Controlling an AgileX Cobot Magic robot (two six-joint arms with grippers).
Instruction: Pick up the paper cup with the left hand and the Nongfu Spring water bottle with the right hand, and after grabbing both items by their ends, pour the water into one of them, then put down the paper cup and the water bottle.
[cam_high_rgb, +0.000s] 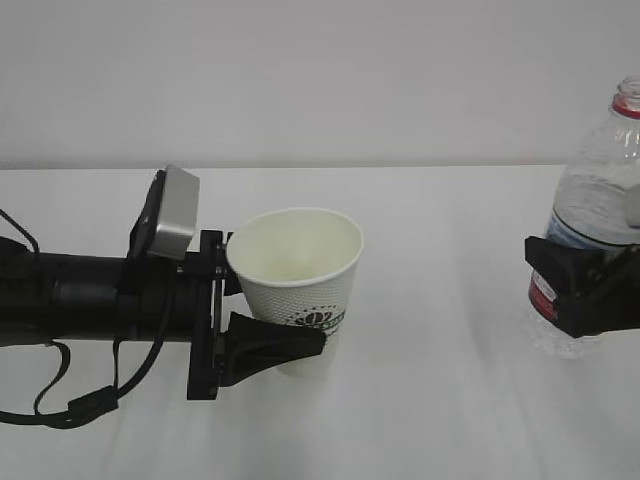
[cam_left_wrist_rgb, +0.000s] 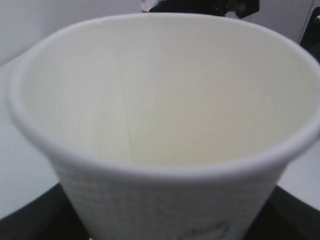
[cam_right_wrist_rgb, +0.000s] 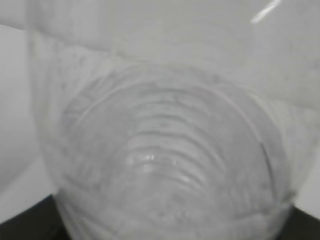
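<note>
No readable text anywhere.

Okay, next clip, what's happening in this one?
Two arms are set up for a pour on a white table. The left gripper has its jaws on either side of the paper cup, which stands upright and looks empty inside. The right gripper is closed around the labelled middle of the water bottle, also upright, uncapped and partly full. The two are well apart, and no water is flowing yet.
</note>
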